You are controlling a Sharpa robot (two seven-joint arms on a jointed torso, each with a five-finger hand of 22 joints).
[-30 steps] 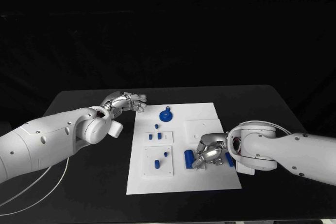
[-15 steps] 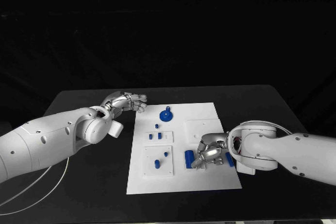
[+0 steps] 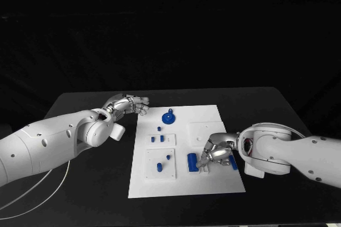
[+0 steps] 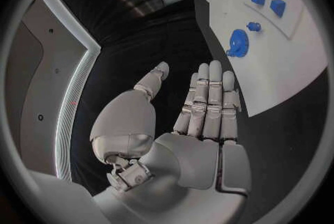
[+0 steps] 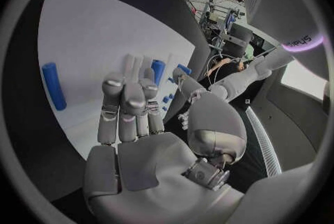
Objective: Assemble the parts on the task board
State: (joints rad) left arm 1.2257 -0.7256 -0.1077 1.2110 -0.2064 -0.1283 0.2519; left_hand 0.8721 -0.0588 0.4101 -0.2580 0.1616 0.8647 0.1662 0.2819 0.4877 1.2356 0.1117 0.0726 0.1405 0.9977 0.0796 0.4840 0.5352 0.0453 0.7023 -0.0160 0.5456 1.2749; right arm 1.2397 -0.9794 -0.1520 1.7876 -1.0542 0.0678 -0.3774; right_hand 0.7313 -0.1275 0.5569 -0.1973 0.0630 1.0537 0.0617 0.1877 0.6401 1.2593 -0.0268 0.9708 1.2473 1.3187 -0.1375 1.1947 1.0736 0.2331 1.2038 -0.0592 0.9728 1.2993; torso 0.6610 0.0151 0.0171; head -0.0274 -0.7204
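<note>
The white task board lies in the middle of the table. On it are a blue gear, a long blue cylinder, a blue bar and several small blue parts. My right hand hovers over the board's right side between cylinder and bar, fingers curled and pointing down beside the cylinder, holding nothing. Beyond its fingers lies another blue part. My left hand hangs over the table by the board's far left corner, its fingers extended and empty, near the gear.
Two raised white plates on the board's left half carry the small parts. A white cable loops under my left arm. Bare black table surrounds the board.
My right hand has lifted a little and shifted right, its fingers straightening away from the cylinder. The cylinder and my left hand stay where they were.
</note>
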